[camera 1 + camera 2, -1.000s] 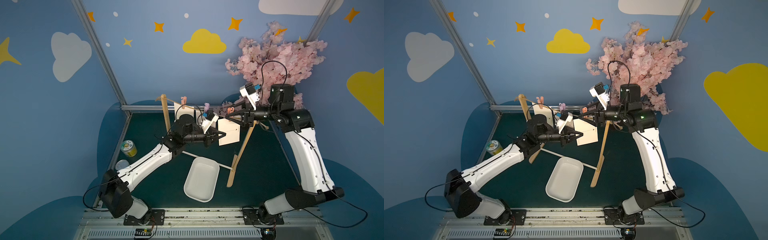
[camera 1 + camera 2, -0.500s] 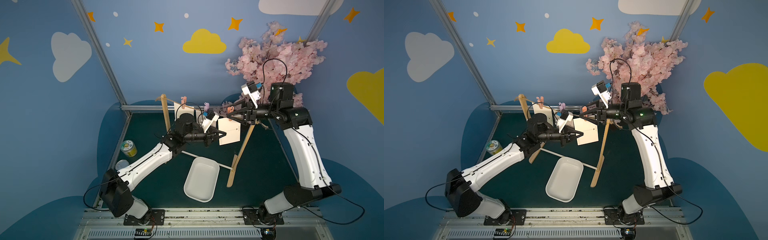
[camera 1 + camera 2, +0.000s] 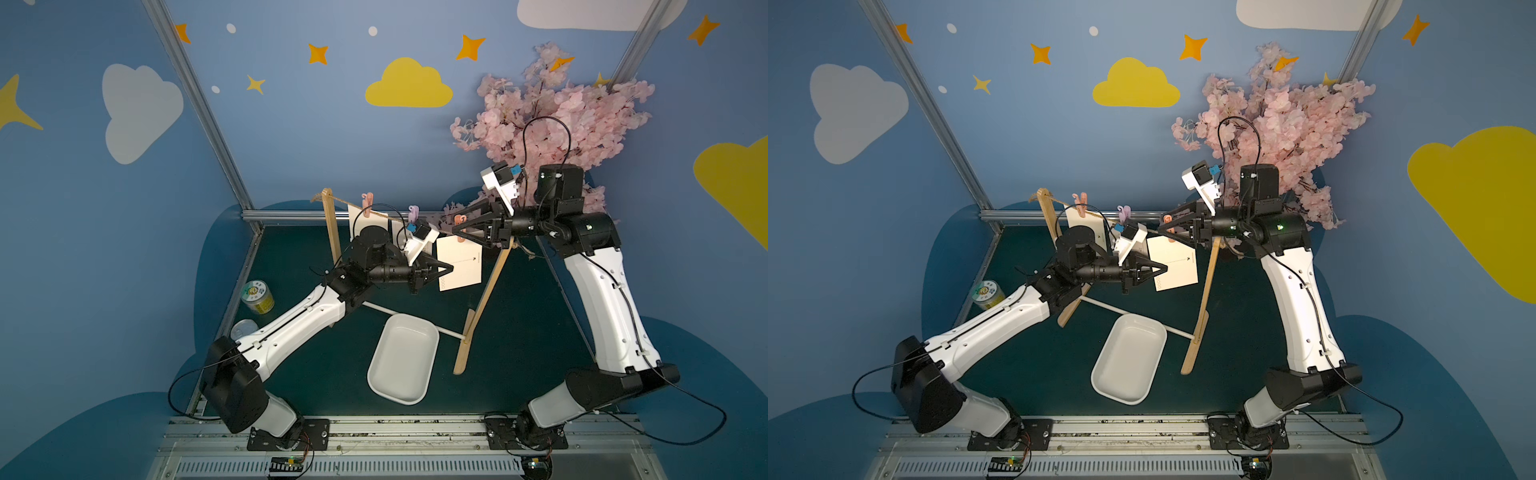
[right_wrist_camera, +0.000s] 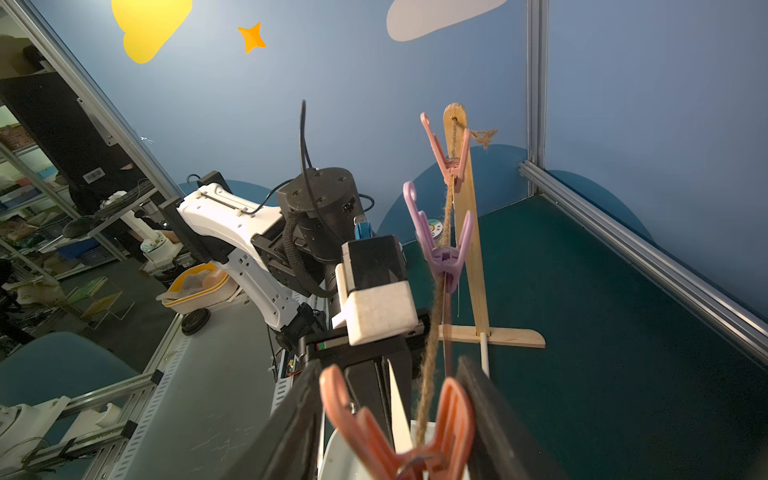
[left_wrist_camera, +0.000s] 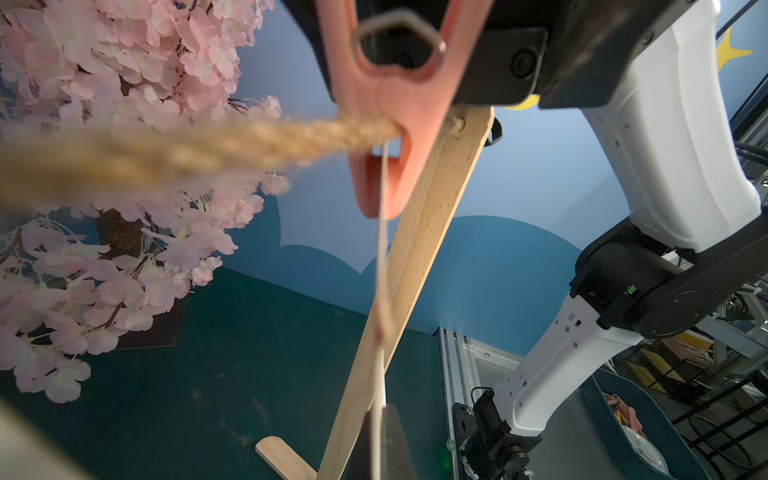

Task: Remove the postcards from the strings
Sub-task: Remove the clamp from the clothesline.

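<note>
White tray [image 3: 376,374] sits low in front. Above it, left gripper [image 3: 445,268] is clamped tight on edge of nearest postcard [image 3: 463,259]. Right gripper [image 3: 460,227] is half-closed, pinching handles of orange clothespin [image 4: 399,440] on jute twine [image 4: 432,332]. Judgement: squeeze peg fully before left draws card down. No tugging, or twine and uprights sway. Two farther postcards [image 3: 358,216] hang pegged.

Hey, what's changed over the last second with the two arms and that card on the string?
The right gripper has closed partway onto the handles of the orange clip. The left gripper stays shut on the edge of the postcard, and that card still hangs from the twine; the white tray hasn't moved.
</note>
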